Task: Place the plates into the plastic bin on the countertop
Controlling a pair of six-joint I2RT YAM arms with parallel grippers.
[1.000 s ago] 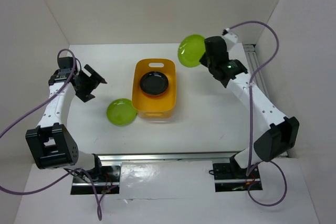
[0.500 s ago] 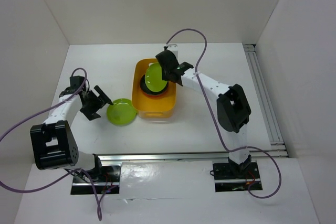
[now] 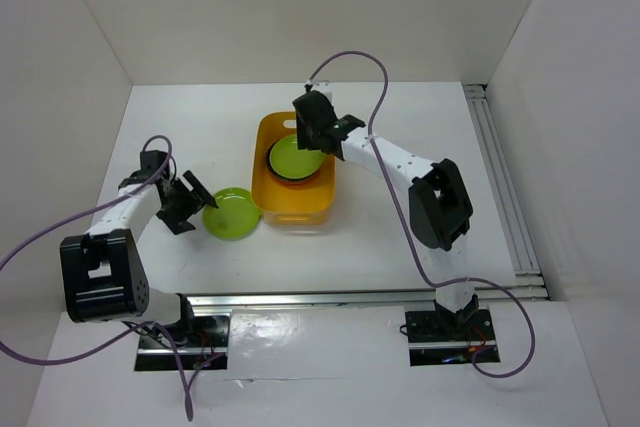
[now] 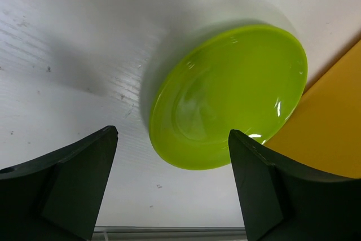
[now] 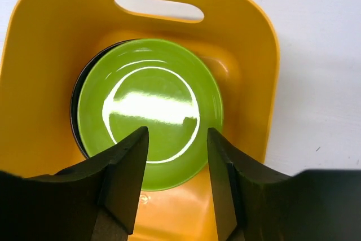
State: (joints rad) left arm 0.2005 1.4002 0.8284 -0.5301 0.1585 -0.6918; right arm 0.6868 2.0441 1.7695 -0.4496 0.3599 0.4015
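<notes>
Top view: the yellow-orange plastic bin (image 3: 295, 209) sits mid-counter (image 3: 420, 217) with a lime green plate (image 3: 293, 157) lying flat inside it. The right gripper (image 3: 312, 132) hangs over the bin's far end, just above that plate. A second lime green plate (image 3: 230, 213) sits on the counter right at the bin's near-left corner. The left gripper (image 3: 197, 202) is just to the left of it, jaws spread.

Left wrist view: both fingers are wide apart and holding nothing, and the second lime green plate lies on the counter just beyond them. Its far edge runs right up to the bin wall; touching or not, can't tell.

Right wrist view: the jaws are parted and empty, hovering over the lime green plate. That plate rests on a black plate (image 5: 74, 103) whose rim peeks out on the left. The bin's slot handle (image 5: 159, 8) is at the far end.
</notes>
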